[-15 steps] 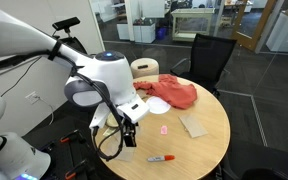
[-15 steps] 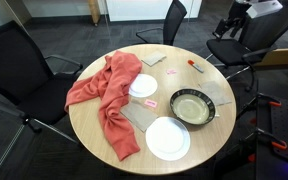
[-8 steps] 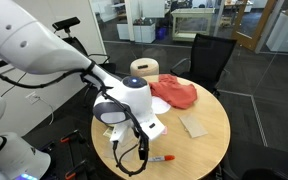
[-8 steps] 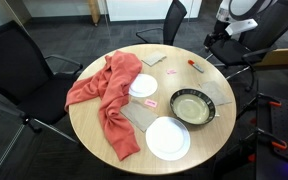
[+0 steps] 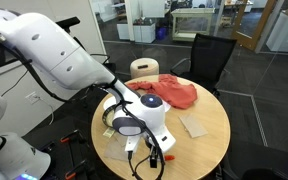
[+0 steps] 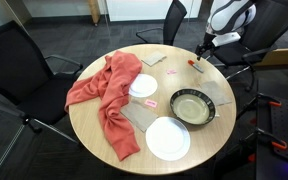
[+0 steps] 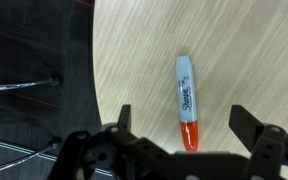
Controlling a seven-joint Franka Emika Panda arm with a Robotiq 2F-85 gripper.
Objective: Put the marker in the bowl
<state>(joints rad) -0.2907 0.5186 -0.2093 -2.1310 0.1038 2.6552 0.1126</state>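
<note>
The marker (image 7: 185, 100) lies flat on the wooden table, with a grey body and a red cap. In the wrist view it lies between my open fingers and my gripper (image 7: 185, 125) is just above it, touching nothing. In an exterior view the gripper (image 6: 202, 52) hovers by the marker (image 6: 196, 67) near the table's far edge. The bowl (image 6: 191, 105), dark-rimmed and yellowish inside, stands about a hand's width from the marker. In an exterior view my arm covers the bowl, and the gripper (image 5: 154, 157) hides the marker.
A red cloth (image 6: 104, 95) lies across the table (image 6: 89, 125), also seen in an exterior view (image 5: 174, 92). Two flat white discs (image 6: 168, 138) (image 6: 143, 85) and a tiny pink blob (image 6: 151, 103) lie near the bowl. A grey card (image 5: 193, 125) lies on the table. Black chairs (image 6: 24, 60) surround it.
My arm has swung down and across toward the table edge, bringing the open gripper over the marker. The marker and the bowl have not moved.
</note>
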